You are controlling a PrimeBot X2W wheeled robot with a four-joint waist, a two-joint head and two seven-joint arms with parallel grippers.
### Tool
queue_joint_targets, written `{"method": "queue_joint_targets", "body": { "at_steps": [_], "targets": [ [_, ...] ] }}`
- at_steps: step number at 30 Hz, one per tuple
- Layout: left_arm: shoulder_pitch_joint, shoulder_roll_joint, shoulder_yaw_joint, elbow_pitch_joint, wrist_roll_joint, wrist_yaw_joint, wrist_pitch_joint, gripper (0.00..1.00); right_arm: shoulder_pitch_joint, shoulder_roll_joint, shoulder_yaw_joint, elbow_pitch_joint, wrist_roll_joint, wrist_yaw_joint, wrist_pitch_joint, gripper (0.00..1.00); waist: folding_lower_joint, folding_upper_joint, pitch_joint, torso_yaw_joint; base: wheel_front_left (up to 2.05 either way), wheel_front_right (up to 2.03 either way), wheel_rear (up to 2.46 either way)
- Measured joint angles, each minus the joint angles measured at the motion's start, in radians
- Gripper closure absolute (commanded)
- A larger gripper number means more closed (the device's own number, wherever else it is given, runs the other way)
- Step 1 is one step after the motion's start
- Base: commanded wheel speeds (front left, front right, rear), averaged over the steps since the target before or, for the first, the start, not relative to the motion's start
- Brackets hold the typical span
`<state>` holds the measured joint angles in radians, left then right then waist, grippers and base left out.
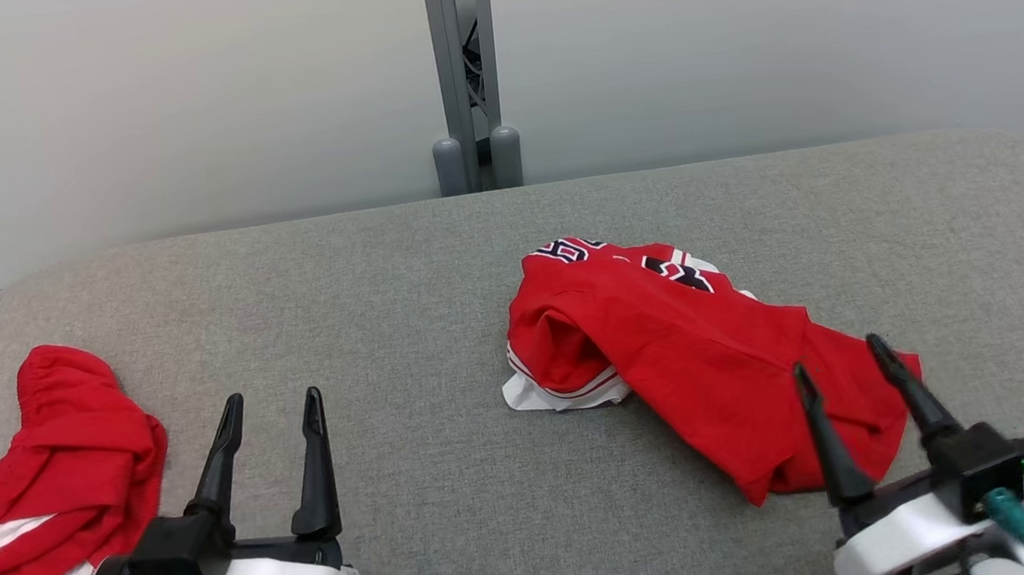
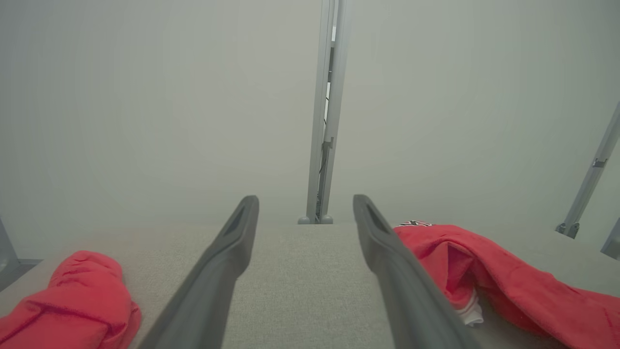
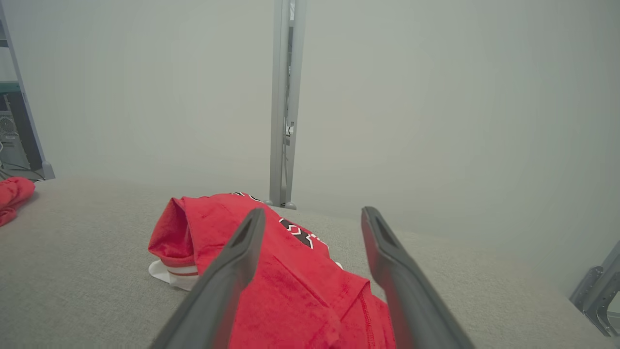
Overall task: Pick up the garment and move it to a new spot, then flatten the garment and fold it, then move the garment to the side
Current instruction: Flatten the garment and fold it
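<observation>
**Garment on the worktop, both claws spread.** The garment (image 1: 694,355) is a bright red jersey lying crumpled on the grey fabric-covered worktop (image 1: 401,288), right of centre in the head view. It runs diagonally from the far middle towards the near right.

Its far end carries black lettering outlined in white, only partly legible. At its left side the cloth folds open into a hollow, and a white hem with thin red stripes shows beneath the red layer. The near portion is plain red, creased, with a stitched seam seen in the right wrist view (image 3: 300,291).

The right claw (image 1: 837,354) stands with its two dark fingers spread wide over the garment's near right end. The red cloth lies between and below them, but they do not touch it.

The left claw (image 1: 272,399) is likewise spread, over bare worktop and well apart from the garment.

A second red garment (image 1: 63,456), bunched, with white trim at its near edge, lies by the worktop's left edge, just beside the left claw's base. A grey metal post (image 1: 460,70) rises behind the worktop against a pale wall.
</observation>
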<state>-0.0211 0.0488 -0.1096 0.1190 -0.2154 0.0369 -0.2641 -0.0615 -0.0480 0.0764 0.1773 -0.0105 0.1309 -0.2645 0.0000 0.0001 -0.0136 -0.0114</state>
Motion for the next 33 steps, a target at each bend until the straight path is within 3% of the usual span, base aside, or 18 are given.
{"method": "queue_joint_targets", "body": {
  "at_steps": [5,10,26,27,28,33],
  "targets": [
    [-0.003,0.000,-0.019,0.010,-0.014,-0.010,0.000,0.00,-0.001,-0.049,0.127,0.089,-0.102,0.000,0.000,0.00,0.0000,0.0000,0.004,-0.007,0.00,0.00,0.00],
    [-0.005,-0.001,-0.038,0.018,-0.023,-0.010,0.000,0.00,-0.024,-0.066,0.176,0.182,-0.135,0.000,0.000,0.00,0.0000,0.0000,0.016,0.001,0.00,0.00,0.00],
    [-0.040,-0.001,-0.059,0.036,-0.033,-0.020,0.000,0.00,-0.091,-0.045,0.120,0.381,-0.204,0.000,0.000,0.00,0.0001,0.0000,0.071,0.044,0.00,0.00,0.00],
    [-0.042,0.000,-0.060,0.037,-0.034,-0.020,0.000,0.00,-0.093,-0.043,0.117,0.391,-0.204,0.000,0.000,0.83,0.0000,0.0000,0.073,0.045,0.00,0.00,0.00],
    [-0.044,-0.001,-0.060,0.038,-0.035,-0.020,0.000,0.00,-0.095,-0.042,0.115,0.395,-0.206,0.000,0.000,1.00,0.0000,0.0000,0.074,0.046,0.00,0.00,0.00],
    [-0.046,0.000,-0.062,0.041,-0.041,-0.023,0.000,0.00,-0.106,-0.028,0.114,0.364,-0.199,0.000,0.000,1.00,0.0000,0.0000,0.073,0.042,0.00,0.00,0.00]
  ]
}}
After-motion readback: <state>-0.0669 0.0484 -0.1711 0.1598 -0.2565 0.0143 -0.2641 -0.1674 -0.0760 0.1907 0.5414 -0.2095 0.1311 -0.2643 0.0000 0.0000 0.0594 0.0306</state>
